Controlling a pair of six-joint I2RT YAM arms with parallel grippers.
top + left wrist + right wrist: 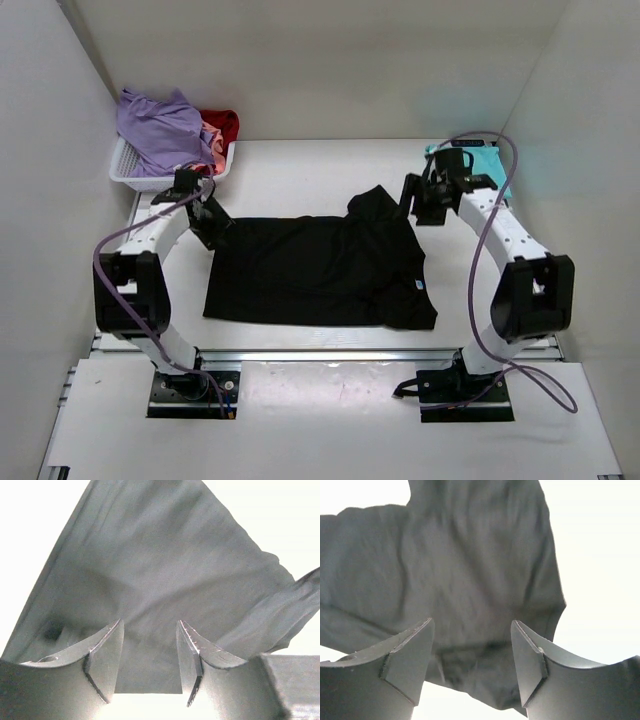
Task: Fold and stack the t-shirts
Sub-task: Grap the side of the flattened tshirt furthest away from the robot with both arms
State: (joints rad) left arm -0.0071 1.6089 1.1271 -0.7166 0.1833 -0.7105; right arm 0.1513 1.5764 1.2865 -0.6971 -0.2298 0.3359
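The left gripper point(150, 627) is seen with its jaws parted and nothing held between them. The black t-shirt point(150, 555) fills the gap behind the fingers. The right gripper point(472, 625) is likewise spread wide and empty, with the same dark cloth beneath it. Whether either pair of fingertips touches the cloth cannot be told. Around the fabric both wrist views are washed out to white.

From above, both sets of fingertips are lost, dark against dark. The left gripper is placed at the shirt's far left corner, the right at its far right corner, beside a raised fold.

The black t-shirt is spread across the middle of the white table point(300, 165), with a small blue label point(420, 284) near its right edge. White walls enclose the table on three sides.

A white lattice basket point(125, 172) is set in the far left corner. A lavender t-shirt point(160, 130) is heaped over it, a red t-shirt point(224, 124) lies behind, and a pink t-shirt point(209, 137) is barely seen between them. A teal t-shirt point(490, 160) lies far right, largely hidden by the right arm point(500, 235) and its cable point(480, 270).
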